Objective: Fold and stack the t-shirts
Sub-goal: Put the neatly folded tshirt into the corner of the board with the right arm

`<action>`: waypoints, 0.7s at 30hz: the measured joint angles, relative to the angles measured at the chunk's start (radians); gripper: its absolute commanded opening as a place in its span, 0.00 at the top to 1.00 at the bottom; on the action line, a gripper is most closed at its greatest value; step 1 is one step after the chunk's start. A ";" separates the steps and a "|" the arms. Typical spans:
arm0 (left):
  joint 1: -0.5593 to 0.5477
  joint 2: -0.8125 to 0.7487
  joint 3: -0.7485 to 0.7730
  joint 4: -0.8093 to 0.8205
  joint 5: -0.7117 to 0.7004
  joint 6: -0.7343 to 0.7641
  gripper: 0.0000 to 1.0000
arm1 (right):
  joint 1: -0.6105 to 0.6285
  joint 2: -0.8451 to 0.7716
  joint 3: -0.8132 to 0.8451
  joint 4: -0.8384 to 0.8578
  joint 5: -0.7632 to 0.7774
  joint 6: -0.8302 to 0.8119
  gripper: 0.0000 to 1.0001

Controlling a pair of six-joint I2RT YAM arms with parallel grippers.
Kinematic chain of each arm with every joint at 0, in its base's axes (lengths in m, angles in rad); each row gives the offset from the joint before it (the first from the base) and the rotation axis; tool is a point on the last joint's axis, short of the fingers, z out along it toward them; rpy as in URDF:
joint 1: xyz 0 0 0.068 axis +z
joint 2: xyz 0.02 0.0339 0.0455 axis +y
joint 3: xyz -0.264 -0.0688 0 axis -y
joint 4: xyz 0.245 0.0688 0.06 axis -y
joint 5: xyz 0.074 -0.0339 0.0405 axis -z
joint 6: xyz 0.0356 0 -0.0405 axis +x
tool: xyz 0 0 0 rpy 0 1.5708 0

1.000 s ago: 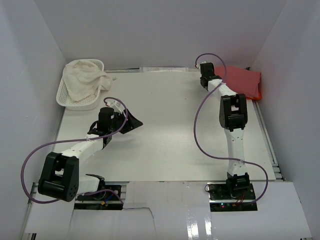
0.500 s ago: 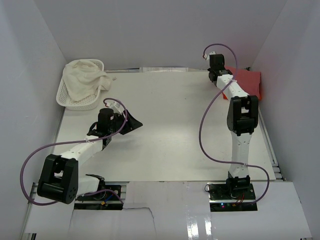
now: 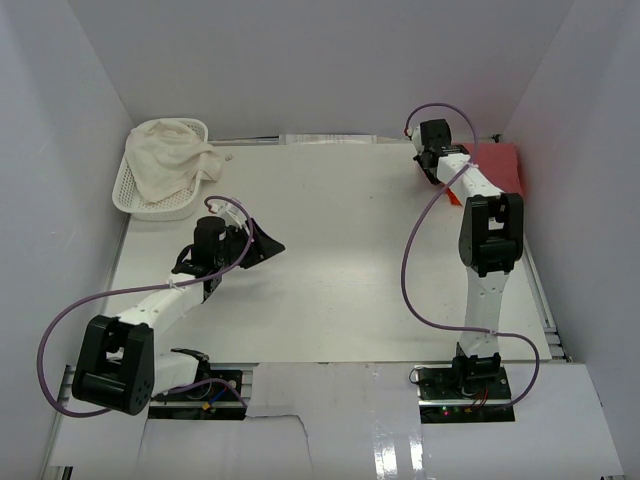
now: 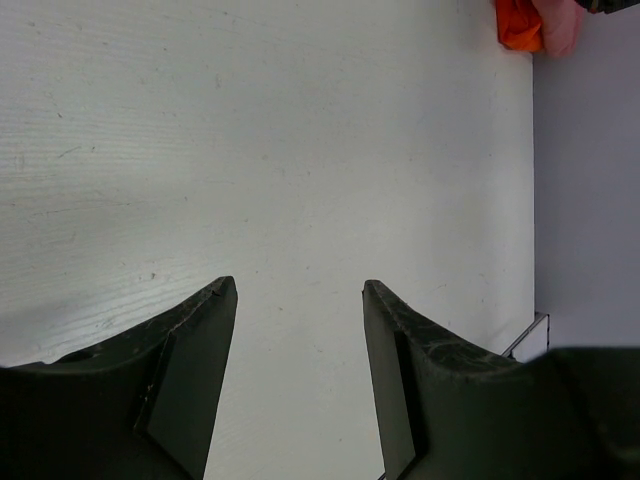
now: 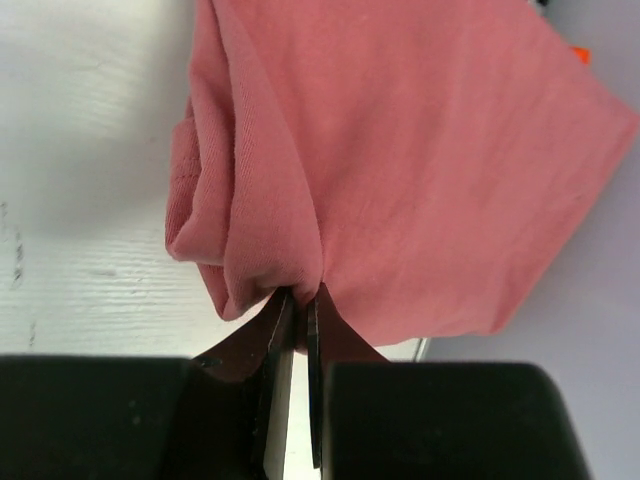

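Nearest, the left gripper point(image 4: 298, 288) hovers with jaws spread, holding nothing. At the far right corner, the right gripper point(image 5: 300, 297) pinches a fold of the dusty rose t-shirt point(image 5: 400, 150), which lies bundled over the orange-red t-shirt point(image 4: 518, 24). Stacking therefore appears nearly done, its neatness unconfirmed; a white cloth point(image 3: 170, 155) lies in the basket point(image 3: 125, 196) at far left.

Basket point(image 3: 128, 192) sits upper left, cloth point(image 3: 170, 160) in it. Shirts point(image 3: 502, 165) lie upper right, my right gripper point(image 5: 300, 297) at their left edge. My left gripper point(image 3: 270, 245) sits left of centre, over bare table point(image 3: 340, 270).
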 measured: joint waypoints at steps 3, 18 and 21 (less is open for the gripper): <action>0.000 -0.012 -0.002 0.000 0.000 0.000 0.36 | 0.000 -0.010 -0.032 -0.028 -0.039 0.014 0.83; 0.000 -0.026 -0.010 -0.003 0.000 0.000 0.36 | 0.007 -0.085 -0.019 -0.139 -0.288 0.187 0.10; 0.000 -0.030 -0.010 -0.011 0.000 0.003 0.36 | 0.023 -0.198 -0.090 -0.104 -0.381 0.274 0.10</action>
